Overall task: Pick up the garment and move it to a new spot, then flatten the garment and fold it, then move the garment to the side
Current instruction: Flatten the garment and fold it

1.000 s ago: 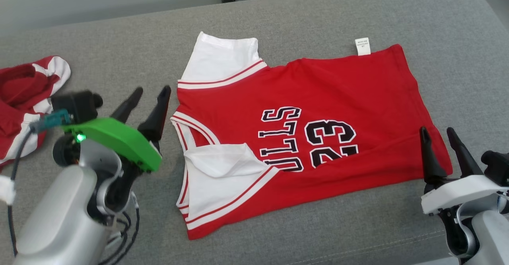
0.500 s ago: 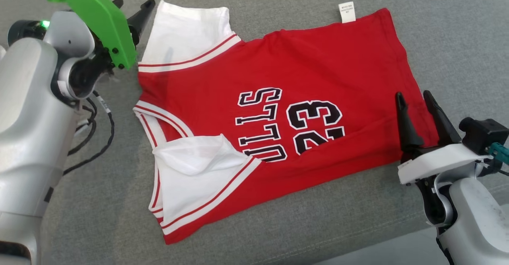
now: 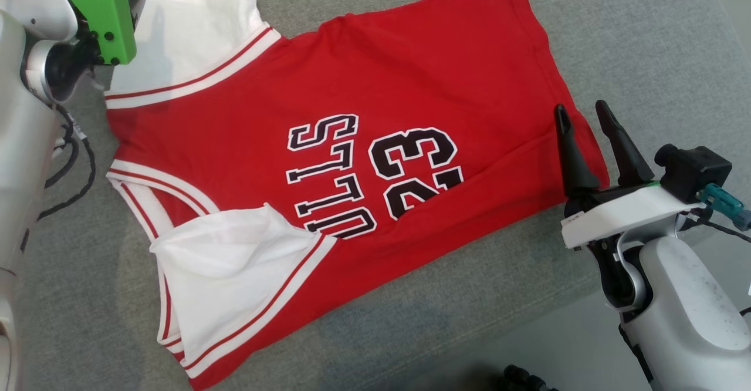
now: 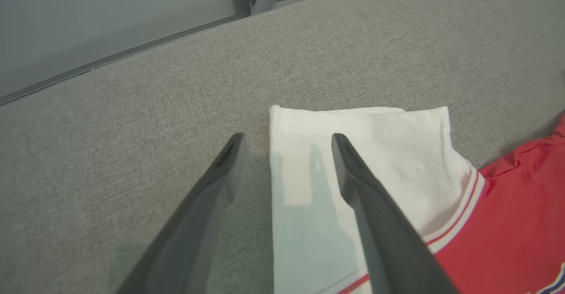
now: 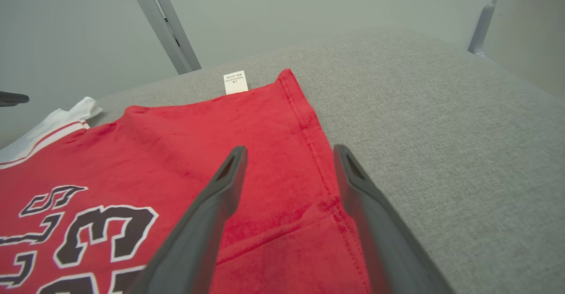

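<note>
While our two arms flank it, the garment (image 3: 375,80), a red jersey with white sleeves and black lettering, lies spread out on the grey cushion (image 3: 657,39), its small white label (image 5: 235,83) poking out from the far edge. Our left gripper (image 4: 287,140) stands with its fingers spread wide and holds nothing. In the left wrist view one finger hangs over bare cushion and the other over the far white sleeve (image 4: 388,152), so the sleeve's side edge runs between them. Whether the tips touch the cloth we cannot quite tell, though the shadow beneath suggests a gap. Our right gripper (image 3: 581,109) is likewise wide apart and empty, straddling the red hem (image 5: 309,130) at the jersey's right edge, one finger over cloth, the other over cushion.
</note>
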You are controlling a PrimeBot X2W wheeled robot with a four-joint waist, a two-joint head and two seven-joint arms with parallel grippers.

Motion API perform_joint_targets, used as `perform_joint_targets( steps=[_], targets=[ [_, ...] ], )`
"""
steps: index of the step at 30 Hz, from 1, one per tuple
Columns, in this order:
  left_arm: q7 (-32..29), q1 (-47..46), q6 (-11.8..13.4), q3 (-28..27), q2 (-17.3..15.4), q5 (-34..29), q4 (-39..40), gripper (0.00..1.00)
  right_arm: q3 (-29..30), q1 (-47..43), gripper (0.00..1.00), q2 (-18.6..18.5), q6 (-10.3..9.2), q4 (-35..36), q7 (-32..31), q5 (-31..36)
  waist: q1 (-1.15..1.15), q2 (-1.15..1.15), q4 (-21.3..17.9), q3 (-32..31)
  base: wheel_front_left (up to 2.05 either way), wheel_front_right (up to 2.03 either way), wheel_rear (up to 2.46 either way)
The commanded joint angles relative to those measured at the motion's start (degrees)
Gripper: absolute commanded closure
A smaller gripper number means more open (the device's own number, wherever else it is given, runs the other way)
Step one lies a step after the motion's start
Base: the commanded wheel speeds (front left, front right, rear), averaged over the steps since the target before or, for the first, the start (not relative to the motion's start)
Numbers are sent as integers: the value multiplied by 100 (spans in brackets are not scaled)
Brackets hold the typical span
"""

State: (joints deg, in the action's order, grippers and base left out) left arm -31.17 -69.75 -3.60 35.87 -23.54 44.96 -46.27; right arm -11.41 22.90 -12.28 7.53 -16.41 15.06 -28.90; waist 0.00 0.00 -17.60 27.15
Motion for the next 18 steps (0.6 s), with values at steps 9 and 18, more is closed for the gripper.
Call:
perform_joint_targets(
  steps=[9, 18],
  targets=[
    [49, -334, -153, 194, -324, -266, -646, 0, -133, 121, 0, 70, -9, 8, 11, -205, 0, 0, -522, 342, 0, 0, 0],
    [110, -480, -195, 272, -398, -334, -966, 20, -163, 197, 0, 116, -9, 34, 11, -217, 0, 0, -631, 479, 0, 0, 0]
  ],
)
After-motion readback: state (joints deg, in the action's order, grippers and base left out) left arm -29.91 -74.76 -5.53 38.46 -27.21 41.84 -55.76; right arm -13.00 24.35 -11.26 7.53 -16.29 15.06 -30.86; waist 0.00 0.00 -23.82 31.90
